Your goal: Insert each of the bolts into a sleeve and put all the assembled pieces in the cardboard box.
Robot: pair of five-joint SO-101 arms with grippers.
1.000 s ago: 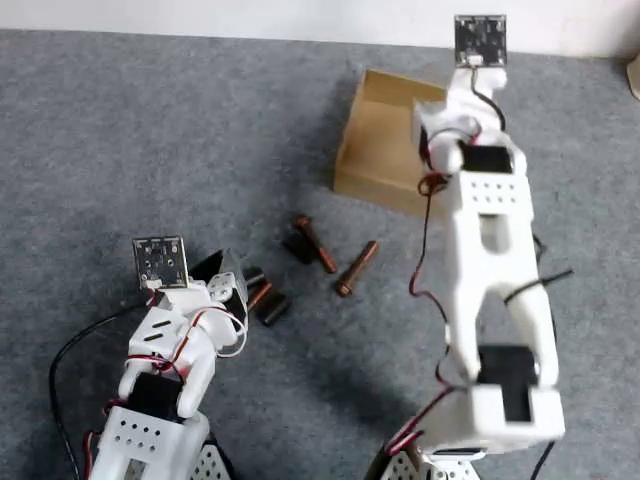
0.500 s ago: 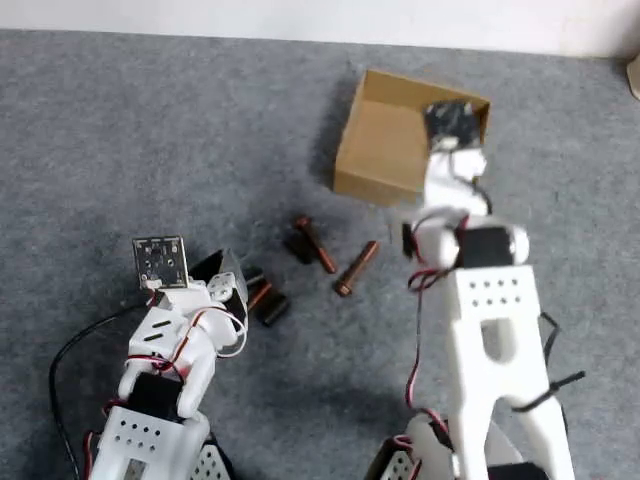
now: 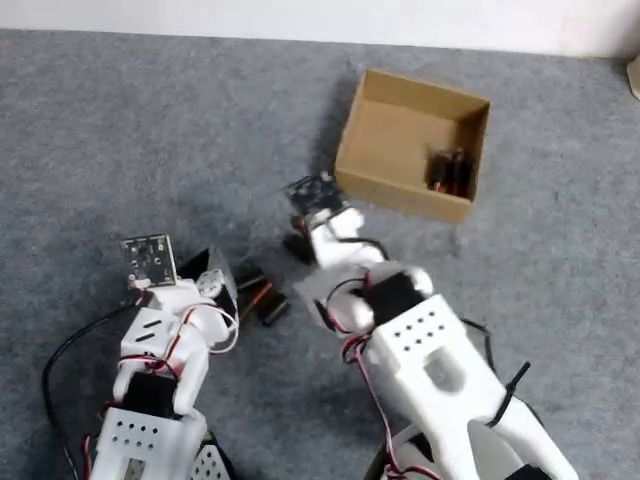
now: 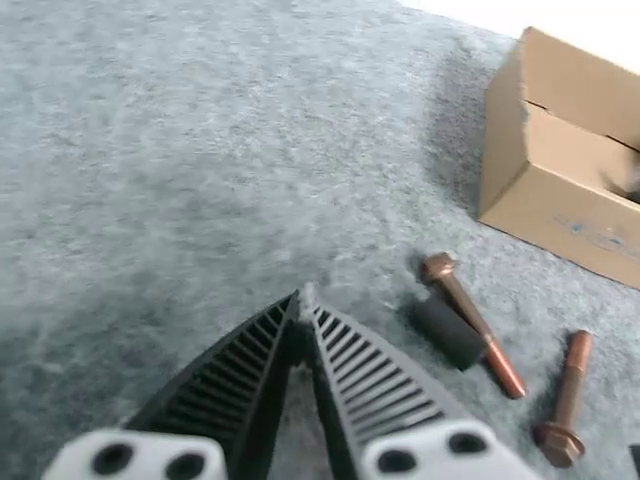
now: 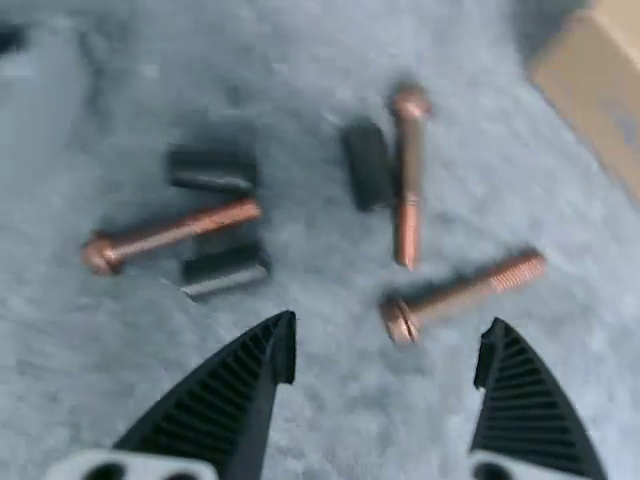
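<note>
right gripper (image 5: 388,325), fingers wide apart, is the nearer one to the loose bolt (image 5: 460,293) on the carpet. the bolt's head sits in the gap and its shaft runs almost finger to finger, so a wrist turn looks needed. left gripper (image 4: 305,330) has its fingers together. the box (image 3: 395,188) is well apart.

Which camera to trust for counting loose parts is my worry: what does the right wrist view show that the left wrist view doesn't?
Right wrist view, not the left: a third bolt lying between two sleeves, and the open right gripper. Left wrist view, not the right: the shut left gripper. Both: the cardboard box, a bolt with a sleeve beside it, a lone bolt, and the grey carpet.
</note>
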